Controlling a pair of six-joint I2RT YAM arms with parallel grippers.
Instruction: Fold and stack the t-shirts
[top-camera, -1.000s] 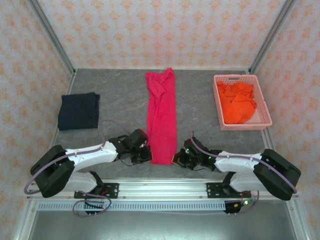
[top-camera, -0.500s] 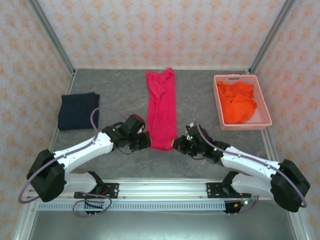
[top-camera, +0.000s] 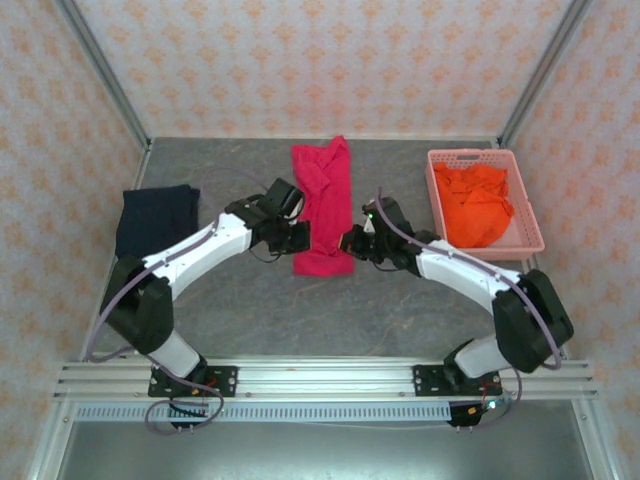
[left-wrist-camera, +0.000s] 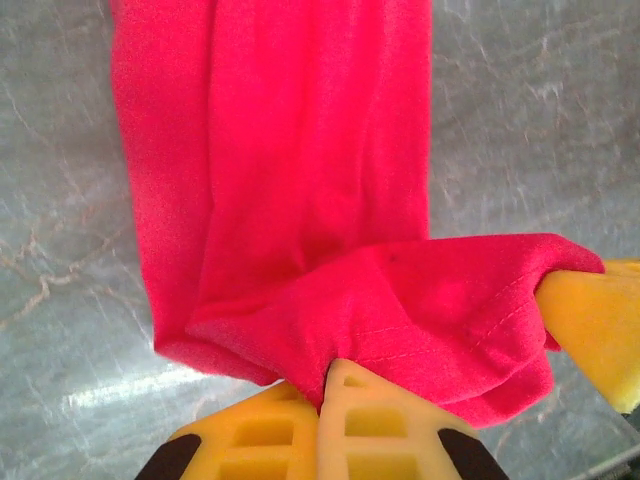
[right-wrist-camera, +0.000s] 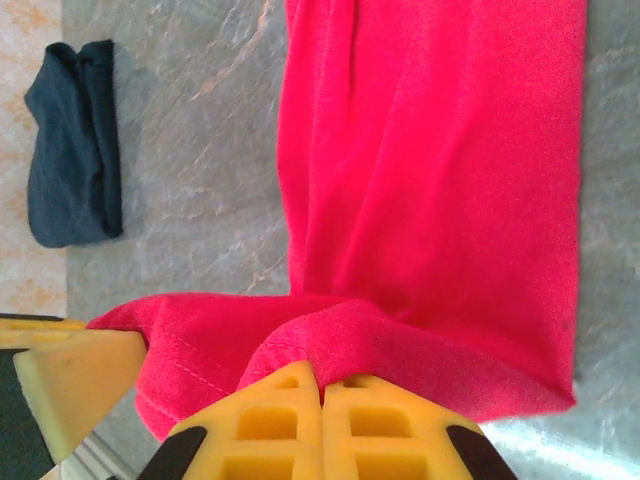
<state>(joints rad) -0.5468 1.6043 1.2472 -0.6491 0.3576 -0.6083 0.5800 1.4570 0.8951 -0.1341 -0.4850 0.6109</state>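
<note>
Pink shirt lies in a long strip stretching ahead of both grippers. Left gripper is clamped on its near-left hem corner and right gripper on the near-right, with the hem doubled over the cloth. Folded navy shirt lies well left of the left gripper. Orange shirt sits in the basket, right of the right gripper.

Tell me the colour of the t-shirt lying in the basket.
Bright orange t-shirt, best seen in the top external view.
</note>
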